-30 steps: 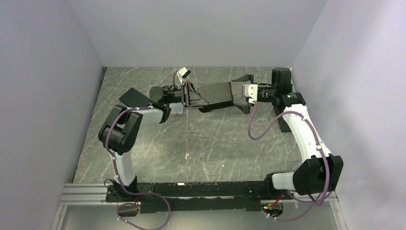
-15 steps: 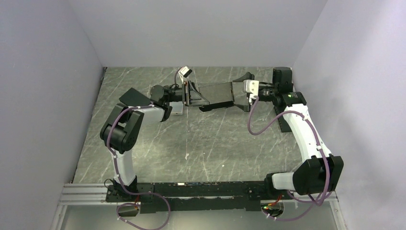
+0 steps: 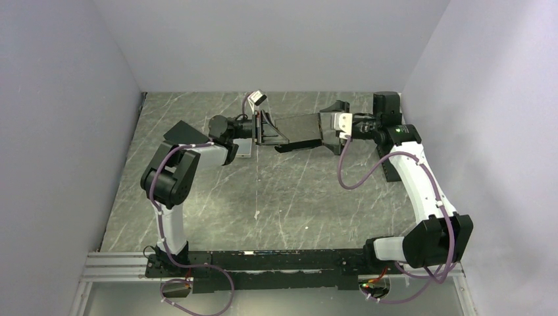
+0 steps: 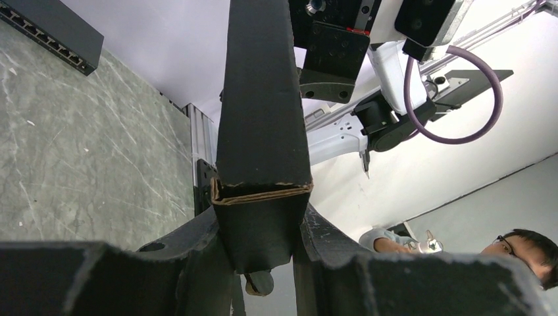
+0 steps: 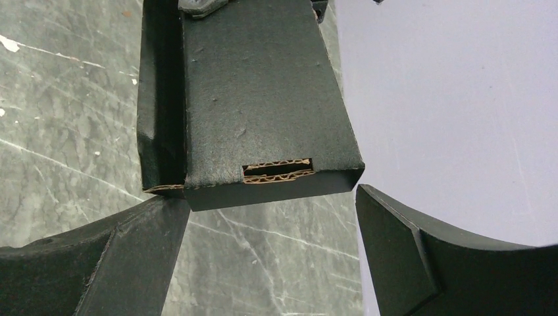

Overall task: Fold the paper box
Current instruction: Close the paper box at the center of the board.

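You had the matte black die-cut cardboard paper box (image 3: 296, 130) held off the grey marbled tabletop (image 3: 263, 197) between the two arms, and in the last second little had changed. The box and the left wrist had drifted slightly toward the right arm's side, and the right wrist had rolled a touch, while neither pair of fingers had altered its gap. The left gripper (image 4: 263, 224) was closed partway onto the box's narrow folded end, with one finger pressed against each face. The right gripper (image 5: 270, 197) stood spread as wide as it goes and gripped nothing. The box's opposite end sat between its fingers, close to the finger seen against the tabletop and close to the other as well; whether it touched either one, you could not tell. That small shift read as lining up, not folding. No panel looked newly creased, so the task appeared partway done, with the right fingers placed to take or press the free end next. The box's skin was dull and faintly fibrous, and its panels lay flat on one another in a shallow slab with crisp creases. Where the board was cut, just ahead of both pairs of fingers, a brown corrugated core showed, slightly frayed at the left-hand grip. The fingers themselves were black, curved and rough-surfaced.
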Controlling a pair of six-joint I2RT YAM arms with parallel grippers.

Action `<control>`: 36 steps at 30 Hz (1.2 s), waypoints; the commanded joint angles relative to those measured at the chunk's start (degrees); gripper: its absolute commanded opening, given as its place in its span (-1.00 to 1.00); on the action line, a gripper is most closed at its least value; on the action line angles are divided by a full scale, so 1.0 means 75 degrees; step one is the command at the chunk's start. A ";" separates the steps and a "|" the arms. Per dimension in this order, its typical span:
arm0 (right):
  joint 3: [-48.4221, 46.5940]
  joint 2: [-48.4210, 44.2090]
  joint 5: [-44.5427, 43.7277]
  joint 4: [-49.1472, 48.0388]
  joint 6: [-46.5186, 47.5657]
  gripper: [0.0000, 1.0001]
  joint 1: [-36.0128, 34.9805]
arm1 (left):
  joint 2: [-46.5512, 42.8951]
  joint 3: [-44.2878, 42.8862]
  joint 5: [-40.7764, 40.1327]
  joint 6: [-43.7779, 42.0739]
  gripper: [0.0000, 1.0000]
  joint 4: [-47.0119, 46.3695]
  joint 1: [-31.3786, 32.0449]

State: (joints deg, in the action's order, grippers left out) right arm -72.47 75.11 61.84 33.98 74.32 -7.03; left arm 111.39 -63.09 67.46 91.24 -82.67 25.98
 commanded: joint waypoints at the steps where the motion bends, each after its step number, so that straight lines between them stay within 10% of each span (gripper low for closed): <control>1: -0.0398 0.0042 0.0277 -0.0484 0.0138 0.99 -0.0347 | 0.0202 -0.0270 0.0402 0.0003 -0.95 -0.0002 0.0298; 36: 0.0096 0.0154 0.0459 -0.1692 -0.1056 0.99 -0.0806 | 0.0543 -0.0544 0.0773 0.0228 -1.00 0.0161 0.0473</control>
State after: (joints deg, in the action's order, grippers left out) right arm -71.44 76.69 55.05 32.42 69.25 -10.11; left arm 115.13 -64.97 70.67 93.71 -81.19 25.43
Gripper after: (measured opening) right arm 0.994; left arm 0.350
